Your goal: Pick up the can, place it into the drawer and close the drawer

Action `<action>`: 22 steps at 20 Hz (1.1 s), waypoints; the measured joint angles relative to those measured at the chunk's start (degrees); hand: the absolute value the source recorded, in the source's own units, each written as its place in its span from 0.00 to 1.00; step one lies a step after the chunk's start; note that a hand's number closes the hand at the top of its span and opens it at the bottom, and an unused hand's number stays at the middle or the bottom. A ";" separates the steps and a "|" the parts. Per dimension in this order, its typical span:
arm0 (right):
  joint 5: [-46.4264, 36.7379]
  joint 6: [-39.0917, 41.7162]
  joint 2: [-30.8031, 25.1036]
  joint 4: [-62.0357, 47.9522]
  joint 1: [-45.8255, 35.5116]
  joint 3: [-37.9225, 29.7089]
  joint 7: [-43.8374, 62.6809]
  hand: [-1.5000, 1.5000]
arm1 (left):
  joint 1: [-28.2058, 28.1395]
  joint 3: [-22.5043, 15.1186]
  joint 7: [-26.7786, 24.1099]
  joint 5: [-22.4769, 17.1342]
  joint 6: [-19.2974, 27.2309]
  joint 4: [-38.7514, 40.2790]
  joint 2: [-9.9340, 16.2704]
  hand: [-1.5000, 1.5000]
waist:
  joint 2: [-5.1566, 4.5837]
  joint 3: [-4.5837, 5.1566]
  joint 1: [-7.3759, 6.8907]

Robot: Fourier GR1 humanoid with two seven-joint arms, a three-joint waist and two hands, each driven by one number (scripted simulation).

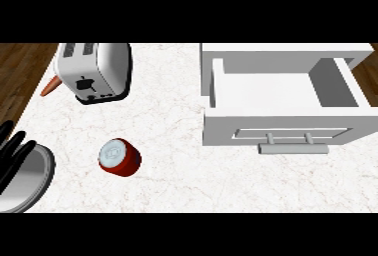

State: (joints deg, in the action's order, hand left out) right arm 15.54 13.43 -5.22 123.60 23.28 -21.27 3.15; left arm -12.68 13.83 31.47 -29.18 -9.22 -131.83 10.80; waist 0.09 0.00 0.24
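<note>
One robot hand, the left, rests spread, well apart from the can

Red can stands left of open drawer.

Only the left hand shows, at about nine o'clock by the view's edge. It is black, its fingers slender and rounded like dark rods with a dull sheen. No grey forearm shows.
</note>
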 measured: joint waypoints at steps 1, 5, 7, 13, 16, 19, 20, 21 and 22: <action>0.30 0.72 0.30 -0.20 0.59 -0.45 -0.70 0.00 | 0.17 -0.28 0.87 -0.34 0.60 -0.36 -0.42 0.00 | 0.00 0.00 0.01; 2.05 2.63 -0.55 -0.88 0.67 -3.14 -0.80 0.00 | 1.96 -3.12 0.80 1.49 1.58 2.55 -2.98 0.00 | -0.03 -0.01 0.07; 3.69 3.43 -1.22 -0.90 0.40 -4.66 0.10 0.00 | 3.41 -3.95 0.22 2.45 1.55 4.96 -3.61 0.00 | -0.05 -0.01 0.10; 5.81 6.38 -0.84 -0.55 1.28 -7.96 0.55 0.00 | 5.60 -6.61 -2.97 7.16 1.91 11.18 -6.22 0.00 | -0.05 0.01 0.11; 7.16 8.03 -0.90 -0.50 1.92 -9.82 0.96 0.00 | 7.39 -6.83 -4.57 9.03 1.76 15.02 -6.36 0.00 | -0.05 0.01 0.14; 8.28 8.93 -0.72 -0.12 1.91 -11.24 1.90 0.00 | 7.69 -7.21 -8.04 10.97 0.84 19.19 -7.00 0.00 | -0.06 0.01 0.11; 8.59 9.46 -0.98 -0.48 1.71 -11.79 1.93 0.00 | 7.11 -8.09 -9.41 12.36 0.74 20.03 -7.64 0.00 | -0.05 0.01 0.08; 8.79 9.57 -1.09 -0.70 1.25 -12.21 2.29 0.00 | 6.52 -7.97 -10.58 12.63 0.07 20.91 -7.57 0.00 | -0.05 0.01 0.04; 8.73 10.00 -0.73 -0.68 1.39 -12.33 2.31 0.00 | 5.70 -8.07 -11.99 13.37 -0.32 21.81 -7.79 0.00 | -0.05 0.01 0.02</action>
State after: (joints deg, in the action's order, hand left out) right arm 24.27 23.43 -5.95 122.92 24.66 -33.60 5.45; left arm -6.98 5.76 19.48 -15.81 -9.54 -110.02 3.02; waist 0.03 0.01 0.26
